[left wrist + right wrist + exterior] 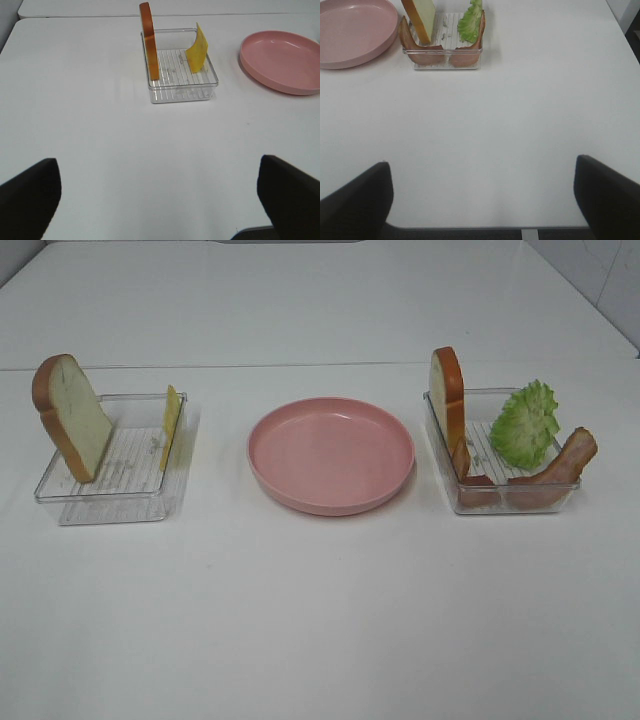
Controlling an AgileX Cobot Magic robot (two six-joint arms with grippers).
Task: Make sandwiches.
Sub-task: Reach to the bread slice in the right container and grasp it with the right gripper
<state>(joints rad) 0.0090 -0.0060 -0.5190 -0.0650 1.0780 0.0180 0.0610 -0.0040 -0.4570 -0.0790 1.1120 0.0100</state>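
The sandwich parts stand apart in two clear trays. In the left tray (110,502) a bread slice (72,418) leans upright and a thin yellow cheese slice (171,427) stands on edge. The right tray (505,502) holds a second bread slice (449,405), frilly green lettuce (526,424) and bacon strips (560,468). My left gripper (160,200) is open, well short of its tray (182,95), with nothing between its fingers (30,195). Open too and holding nothing, my right gripper (482,200) hangs far back from the bacon (427,55). Neither gripper shows in the exterior high view.
A round pink plate (331,453) sits on the white table between the two trays, with nothing on it. It also shows at the edge of both wrist views, plate (282,60) and plate (350,30). A table seam runs behind the trays.
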